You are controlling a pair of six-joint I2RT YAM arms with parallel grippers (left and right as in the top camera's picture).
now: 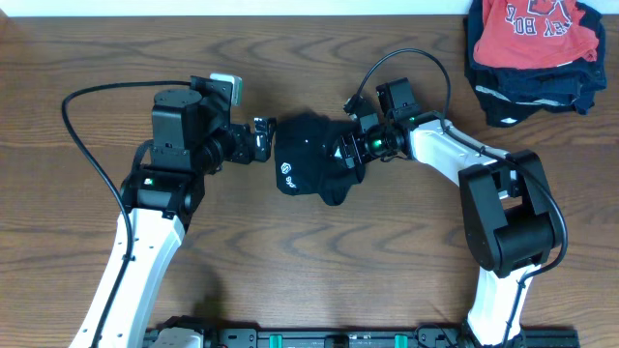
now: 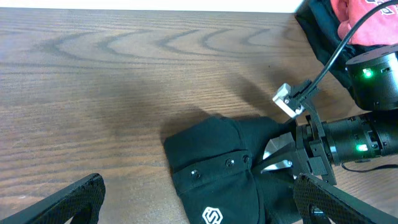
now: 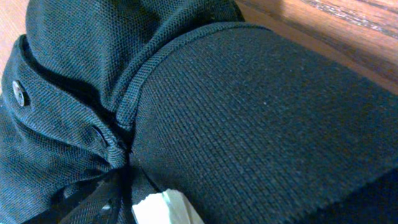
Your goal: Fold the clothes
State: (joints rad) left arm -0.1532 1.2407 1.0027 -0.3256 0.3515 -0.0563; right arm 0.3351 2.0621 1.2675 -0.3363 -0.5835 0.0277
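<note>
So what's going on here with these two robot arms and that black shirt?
Two robot arms are at work on a black shirt, which lies bunched up in the middle of the wooden table. The right gripper is pushed into the shirt's right side, though it is hard to tell whether it has a hold. The left gripper is open close beside the shirt's left edge, holding nothing. A pile of other clothes lies in the far corner.

Ahead of my left gripper [image 1: 265, 139], the black polo shirt [image 1: 311, 143] bears a white round logo [image 2: 213, 216]. Behind my right gripper [image 1: 345, 153] I read "EY BO" on the red shirt [image 1: 542, 27].
</note>
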